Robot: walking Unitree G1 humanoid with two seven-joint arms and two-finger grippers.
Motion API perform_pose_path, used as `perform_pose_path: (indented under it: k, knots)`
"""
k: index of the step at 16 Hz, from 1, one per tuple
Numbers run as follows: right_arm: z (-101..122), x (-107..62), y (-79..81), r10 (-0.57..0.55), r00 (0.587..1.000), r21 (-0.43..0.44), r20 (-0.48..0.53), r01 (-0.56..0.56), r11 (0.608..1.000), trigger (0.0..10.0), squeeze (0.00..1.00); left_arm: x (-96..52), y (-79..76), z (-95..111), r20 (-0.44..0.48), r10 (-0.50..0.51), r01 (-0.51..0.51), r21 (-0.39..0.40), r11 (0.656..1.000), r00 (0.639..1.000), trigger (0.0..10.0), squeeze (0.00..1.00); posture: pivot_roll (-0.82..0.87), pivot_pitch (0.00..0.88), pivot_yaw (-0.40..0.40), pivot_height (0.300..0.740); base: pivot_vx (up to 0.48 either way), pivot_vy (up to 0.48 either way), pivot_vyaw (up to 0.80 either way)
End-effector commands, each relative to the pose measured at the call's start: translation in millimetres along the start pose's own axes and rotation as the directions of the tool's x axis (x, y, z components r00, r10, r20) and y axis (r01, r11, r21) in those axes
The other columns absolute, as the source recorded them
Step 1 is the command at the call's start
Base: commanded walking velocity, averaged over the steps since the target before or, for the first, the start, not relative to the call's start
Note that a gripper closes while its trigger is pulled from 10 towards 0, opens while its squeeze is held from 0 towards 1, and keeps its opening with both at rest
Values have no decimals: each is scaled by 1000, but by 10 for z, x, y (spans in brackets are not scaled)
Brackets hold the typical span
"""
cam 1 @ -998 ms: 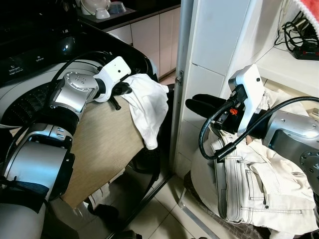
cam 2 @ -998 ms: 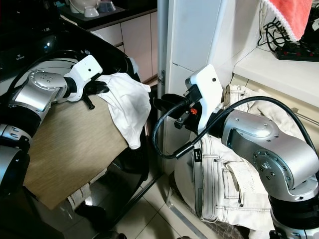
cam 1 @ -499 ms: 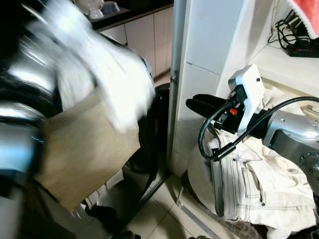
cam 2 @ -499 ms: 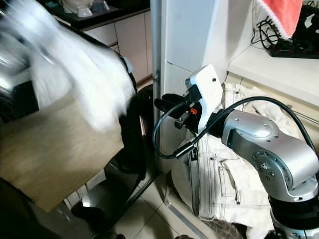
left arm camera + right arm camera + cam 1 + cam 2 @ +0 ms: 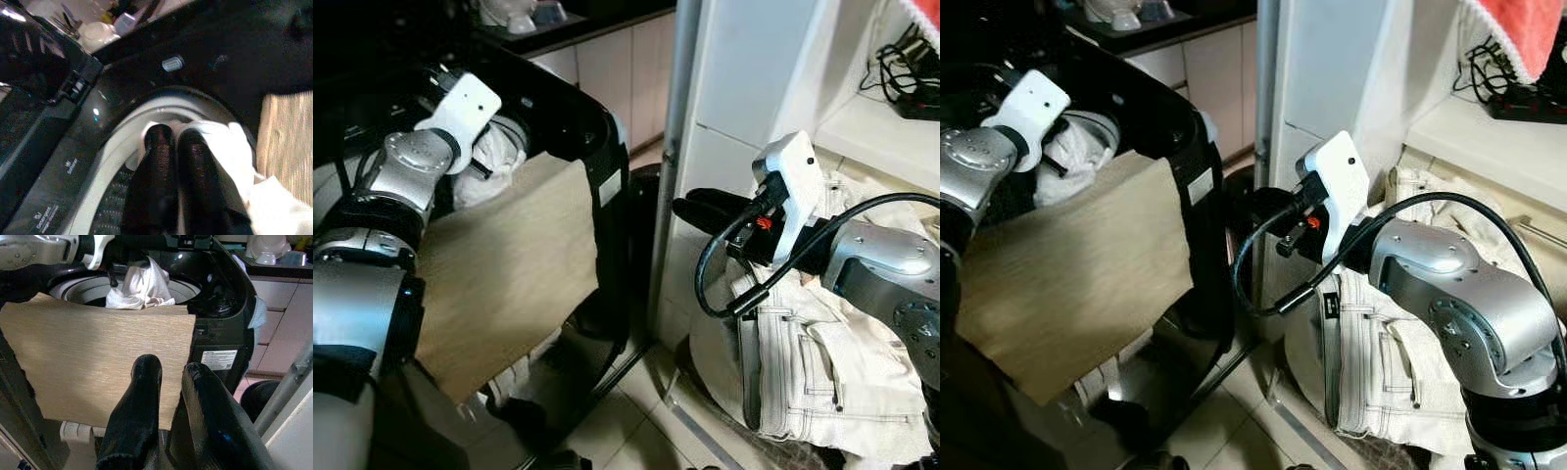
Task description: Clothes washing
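Loading under way: one white garment at the drum, more laundry waiting.

We find the left gripper (image 5: pixel 178 147) at the far left, over the open mouth of the washing machine (image 5: pixel 597 127), its two black fingers clenched together on a white garment (image 5: pixel 142 286) that hangs into the drum (image 5: pixel 117 127). We judge this item delivered but not yet let go. A tan cloth (image 5: pixel 509 284) lies draped over the machine's near edge. On the right, the right gripper (image 5: pixel 705 208) is held in mid-air beside the white post (image 5: pixel 671 147), fingers slightly parted and grasping nothing. Below it, at the near right, a pile of pale jeans (image 5: pixel 813 362) remains unloaded. In our judgement the task is at an early stage: release, further loads and starting the wash are outstanding.
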State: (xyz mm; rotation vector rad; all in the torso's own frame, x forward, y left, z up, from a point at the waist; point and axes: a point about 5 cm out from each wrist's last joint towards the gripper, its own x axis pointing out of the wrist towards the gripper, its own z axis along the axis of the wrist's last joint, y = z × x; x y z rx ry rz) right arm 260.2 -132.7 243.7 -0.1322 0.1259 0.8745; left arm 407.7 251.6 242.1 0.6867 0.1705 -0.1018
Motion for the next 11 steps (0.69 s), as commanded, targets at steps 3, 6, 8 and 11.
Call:
perform_pose_path:
  k: [3, 6, 8, 11]
  knots:
    - [-37, -23, 14, -5, 1000, -9, -14, 5, 1000, 10000, 0, -29, 191, 203, 51, 45, -42, -52, 998, 998, 10000, 1000, -105, 0, 79, 740, 0, 0, 0]
    - [-88, 9, -114, -119, 992, 6, -34, 119, 993, 10000, 0, -60, 315, 252, 71, 141, -140, -19, 990, 987, 10000, 1000, -101, 0, 80, 740, 0, 0, 0]
    - [-170, 1, -339, -291, 955, 34, -66, 293, 955, 10000, 0, -48, 267, 362, 150, 100, -87, -86, 992, 984, 10000, 1000, -94, 0, 82, 740, 0, 0, 0]
    - [-498, -72, -760, -561, 813, 228, -156, 582, 781, 10000, 1000, 25, -208, 550, 371, -143, 253, -266, 930, 918, 10000, 0, -94, 0, 82, 740, 0, 0, 0]
